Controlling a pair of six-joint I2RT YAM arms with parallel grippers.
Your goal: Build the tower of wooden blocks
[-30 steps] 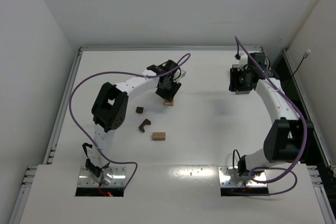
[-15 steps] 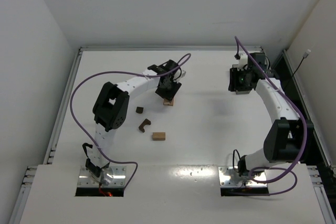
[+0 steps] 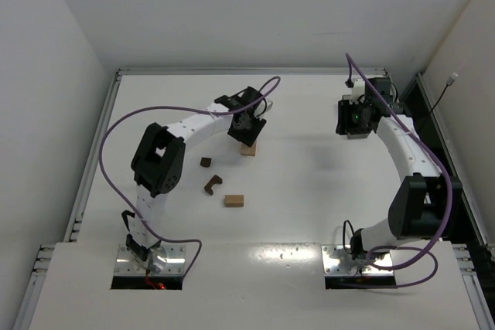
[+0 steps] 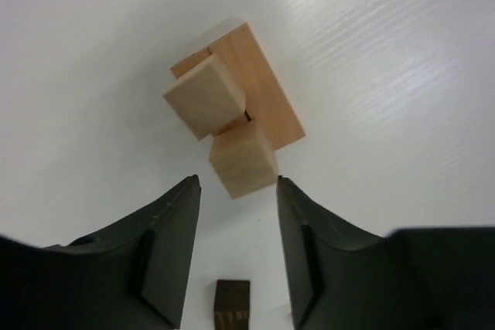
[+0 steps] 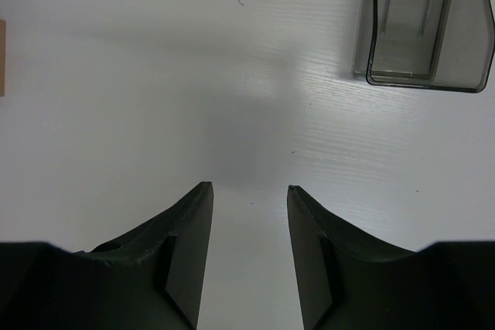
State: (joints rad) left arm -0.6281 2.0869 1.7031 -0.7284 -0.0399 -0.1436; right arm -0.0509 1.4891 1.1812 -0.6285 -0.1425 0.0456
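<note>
We see our left gripper point(image 4: 237, 181) with its jaws apart and gripping nothing, just above the partly built wood block tower point(image 4: 232, 113), a flat tan bar mid-table with two tan cubes on it. Nearer the bases a dark cube point(image 3: 206, 162), a dark notched piece point(image 3: 213, 184) and a short tan bar point(image 3: 233, 200) lie apart from one another. Our right gripper point(image 5: 249, 188) hangs spread and empty over the table point(image 3: 309, 191), with the dark translucent bin point(image 5: 421, 28) beyond it.

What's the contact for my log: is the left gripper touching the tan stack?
Cannot tell. Left wrist view: left gripper open; one fingertip shows a gap, the other borders the tan stack.
</note>
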